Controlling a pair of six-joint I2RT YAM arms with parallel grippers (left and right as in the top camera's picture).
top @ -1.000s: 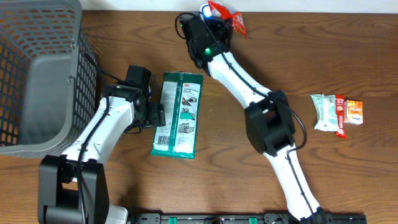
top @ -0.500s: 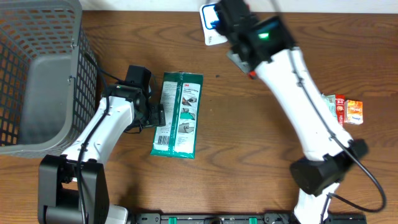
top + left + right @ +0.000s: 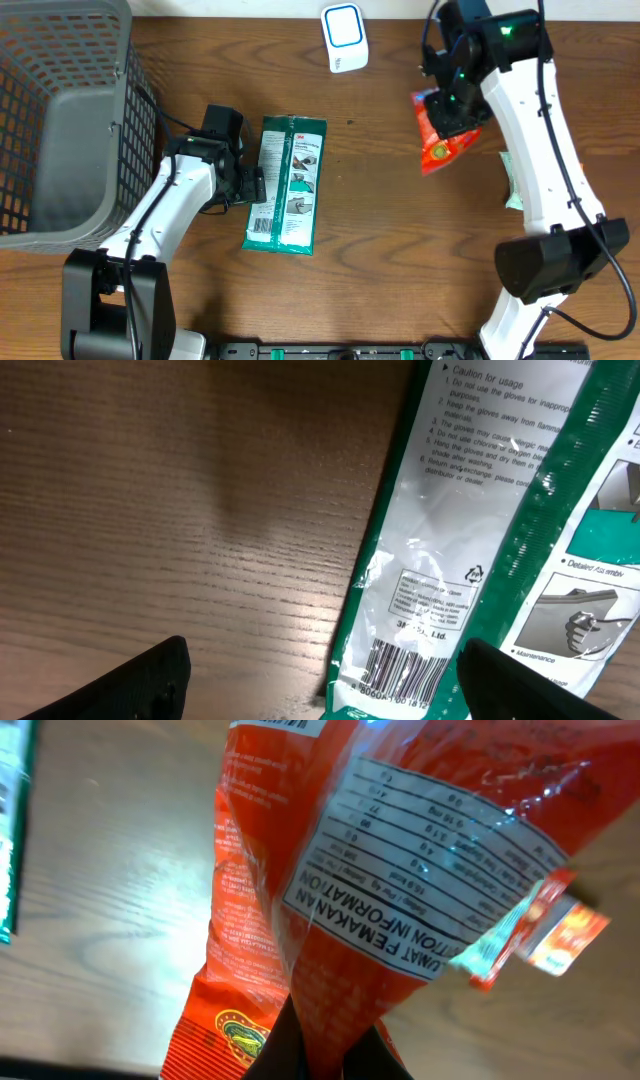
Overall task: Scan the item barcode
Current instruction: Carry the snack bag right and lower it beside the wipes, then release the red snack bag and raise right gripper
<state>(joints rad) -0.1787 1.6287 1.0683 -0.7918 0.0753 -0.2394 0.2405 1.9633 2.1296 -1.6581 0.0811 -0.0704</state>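
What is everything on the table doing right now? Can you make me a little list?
Left gripper: open, at the edge of the flat green-and-white plastic packet
Right gripper: shut on the crinkly red snack bag
White-and-blue scanner box: top middle of the overhead view, apart from the bag
Grey plastic mesh basket: far left

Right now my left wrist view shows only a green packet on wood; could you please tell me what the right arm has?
Observer: The right gripper is shut on a red snack bag, held up off the table.
Operator: Thank you. Where is the scanner?
Observer: The white scanner stands at the far edge, to the left of that bag.
Operator: Is anything else nearby?
Observer: A grey basket sits at the left end.
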